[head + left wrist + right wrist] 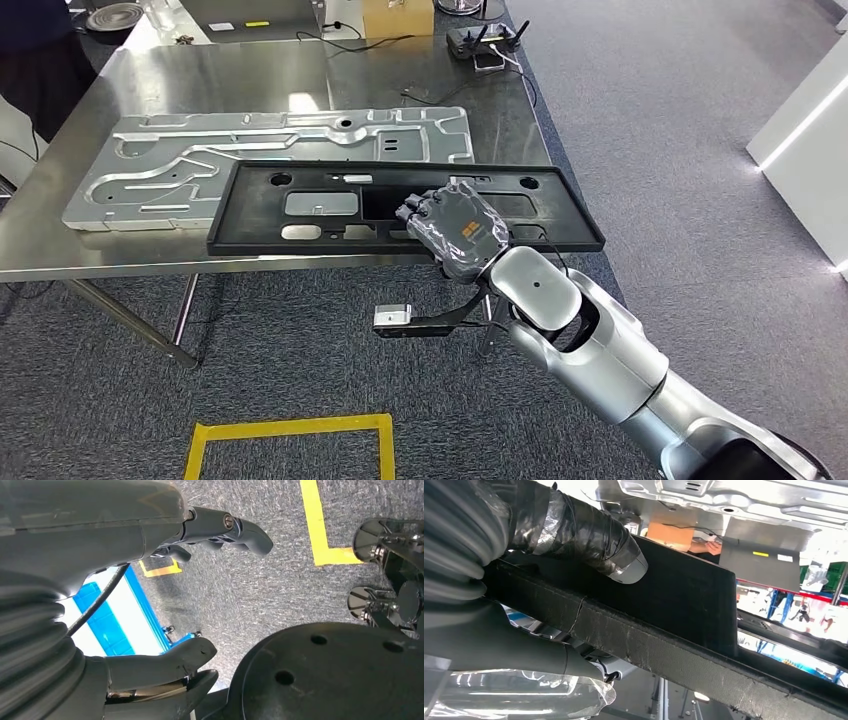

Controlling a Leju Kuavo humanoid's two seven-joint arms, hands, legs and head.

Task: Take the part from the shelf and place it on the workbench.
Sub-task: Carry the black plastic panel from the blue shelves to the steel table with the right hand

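Note:
The part (330, 205) is a long black plastic panel with several cut-outs. It is held up above the near side of the steel workbench (240, 85), its far edge overlapping a silver stamped metal panel (200, 160). My right hand (458, 228) grips the part's near edge right of its middle. In the right wrist view the taped thumb (589, 535) presses on one face of the black part (684, 595) and the fingers lie under the other. My left hand (125, 525) hangs over the carpet with its fingers apart and nothing in it.
A cardboard box (397, 17), a remote controller (485, 42) and cables lie at the bench's far end. A person in dark clothes (30, 50) stands at the far left corner. Yellow floor tape (290, 428) marks the carpet in front of the bench. A white unit (810, 140) stands to the right.

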